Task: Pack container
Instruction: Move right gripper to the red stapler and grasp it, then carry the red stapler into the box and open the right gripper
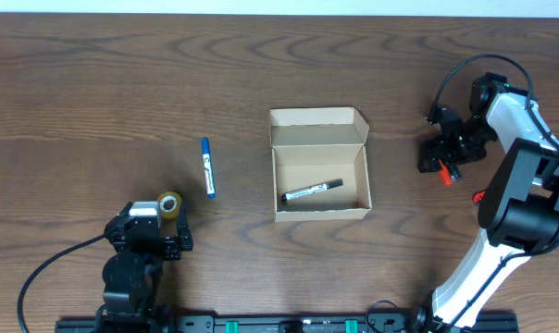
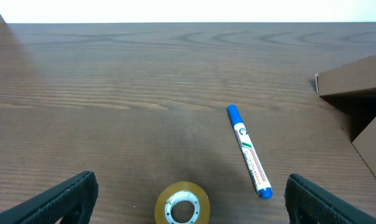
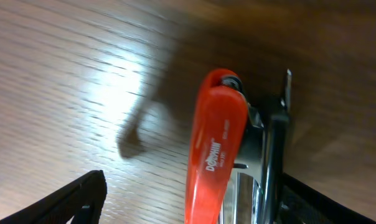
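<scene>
**A:** Overhead first. Where to find the container (image 1: 320,215)?

**B:** Mid-table, flap lid thrown back toward the far edge, mouth up, presumably to take things from above. Already holding a black marker (image 1: 312,191), lying slantwise on the floor.

**A:** Anything outside?

**B:** A blue marker (image 1: 207,167) well to the left. A tape roll (image 1: 170,204) just ahead of the left gripper (image 1: 155,227). A red-handled tool (image 1: 444,175), a stapler by the look, well off to the right under the right gripper (image 1: 443,159).

**A:** Left wrist view?

**B:** Left gripper spread wide, holding nothing, fingers (image 2: 63,199) low at either side. Tape roll lying flat between them, just in front. Blue marker beyond and to the right, a corner of the container at the right edge. Looks parked near the table's near edge, probably to leave the middle free for the other arm.

**A:** Right wrist?

**B:** Blurred, very close to the wood. Jaws apart, straddling the red-handled tool. One finger (image 3: 76,196) well clear of the handle, the other hard to separate from the metal frame. No grip yet, by the look of it. Lined up across the narrow body, presumably for a pinch and a carry over to the container.
</scene>
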